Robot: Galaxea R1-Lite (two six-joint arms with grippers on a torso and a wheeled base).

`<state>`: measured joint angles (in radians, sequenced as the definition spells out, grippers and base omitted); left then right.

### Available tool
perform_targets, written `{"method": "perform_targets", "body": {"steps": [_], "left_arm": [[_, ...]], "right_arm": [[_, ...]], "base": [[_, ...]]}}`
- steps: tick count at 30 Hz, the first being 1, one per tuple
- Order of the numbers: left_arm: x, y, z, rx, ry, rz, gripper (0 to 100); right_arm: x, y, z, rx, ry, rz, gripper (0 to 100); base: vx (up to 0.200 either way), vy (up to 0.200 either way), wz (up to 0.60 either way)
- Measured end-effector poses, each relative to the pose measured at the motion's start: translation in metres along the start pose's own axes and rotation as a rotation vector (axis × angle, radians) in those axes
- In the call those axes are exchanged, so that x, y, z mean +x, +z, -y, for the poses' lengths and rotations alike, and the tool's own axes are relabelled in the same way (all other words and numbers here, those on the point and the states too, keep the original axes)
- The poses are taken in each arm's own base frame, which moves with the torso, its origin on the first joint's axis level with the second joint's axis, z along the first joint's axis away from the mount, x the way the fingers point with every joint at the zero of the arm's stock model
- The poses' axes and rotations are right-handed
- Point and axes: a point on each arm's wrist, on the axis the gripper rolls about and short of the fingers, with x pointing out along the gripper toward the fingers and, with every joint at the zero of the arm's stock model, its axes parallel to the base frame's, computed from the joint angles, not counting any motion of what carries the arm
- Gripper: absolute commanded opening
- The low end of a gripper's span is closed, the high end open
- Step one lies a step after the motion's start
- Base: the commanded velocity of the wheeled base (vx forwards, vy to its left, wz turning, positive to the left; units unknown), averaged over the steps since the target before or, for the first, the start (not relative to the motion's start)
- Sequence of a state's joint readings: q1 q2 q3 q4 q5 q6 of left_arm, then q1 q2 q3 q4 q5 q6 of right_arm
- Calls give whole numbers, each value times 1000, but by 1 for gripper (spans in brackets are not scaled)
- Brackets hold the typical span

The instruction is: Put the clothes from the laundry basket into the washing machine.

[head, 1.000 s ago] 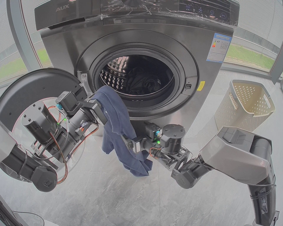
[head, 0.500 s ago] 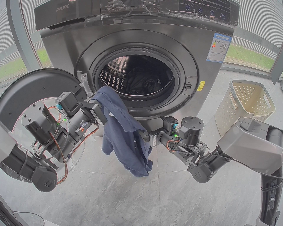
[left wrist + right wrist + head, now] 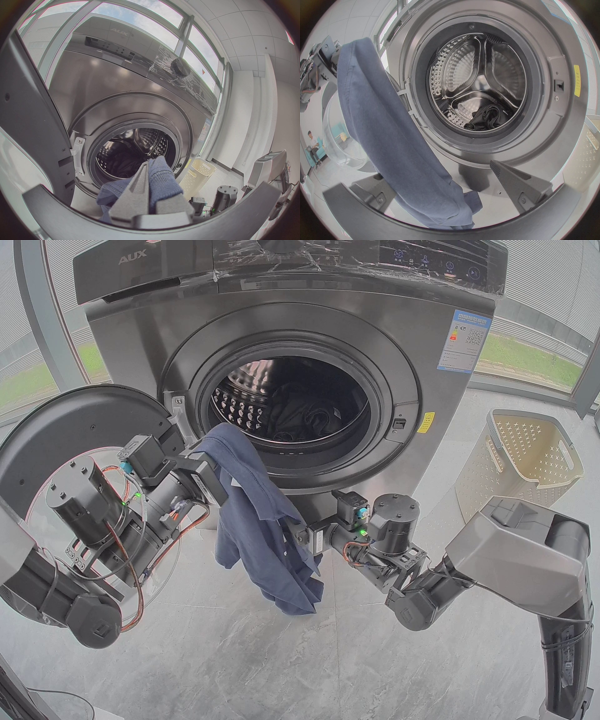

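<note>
We find the left tool (image 3: 156, 187) closed tight on the upper fold of the blue garment (image 3: 256, 515). It holds this fold about level with the lower lip of the drum opening (image 3: 478, 78). The cloth hangs free below that tool and appears to stay off the floor (image 3: 250, 665). The right tool (image 3: 295, 534) stands lower, with its fingers spread wide and gripping nothing. The trailing part of the garment drapes across one finger and into the gap between them. We judge that this pose is meant to grip another edge of the garment, so that both tools can hold it. The door (image 3: 69, 421) is swung fully open on the outer side of the left tool, leaving the path ahead of both tools unobstructed. Directly beyond the tools, inside the washing machine (image 3: 137, 352), a dark garment (image 3: 487, 117) lies at the bottom of the drum. The laundry basket (image 3: 531, 459) stands on the floor beyond the right tool, on its outer side, beside the machine. Regarding markings, there is lettering on the drawer panel (image 3: 132, 257) and symbols on the control panel (image 3: 431, 265). There is also a printed label (image 3: 464, 340) and a small yellow sticker (image 3: 425, 422) beside the latch. We do not transcribe them.
</note>
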<state>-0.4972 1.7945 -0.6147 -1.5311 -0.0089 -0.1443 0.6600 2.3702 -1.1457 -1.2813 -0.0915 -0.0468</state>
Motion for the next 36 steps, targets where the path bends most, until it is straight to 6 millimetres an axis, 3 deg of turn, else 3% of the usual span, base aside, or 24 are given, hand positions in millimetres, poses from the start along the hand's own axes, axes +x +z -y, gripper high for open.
{"method": "perform_targets", "body": {"steps": [9,15,23,28,36], "left_arm": [[0,0,0,1,1,1,0],[-1,0,-1,0,2,-1,0],[-1,6,0,1,-9,21,0],[-4,17,4,0,-29,55,0],[-13,39,9,13,-63,114,0]], "right_arm": [[1,-2,-11,9,26,10,0],[-13,26,-3,20,12,50,0],[-59,88,23,86,-52,146,0],[-98,126,31,143,-81,226,0],[-149,163,36,204,-83,330,0]], "base": [[0,0,0],[0,0,0],[0,0,0],[0,0,0],[0,0,0]]}}
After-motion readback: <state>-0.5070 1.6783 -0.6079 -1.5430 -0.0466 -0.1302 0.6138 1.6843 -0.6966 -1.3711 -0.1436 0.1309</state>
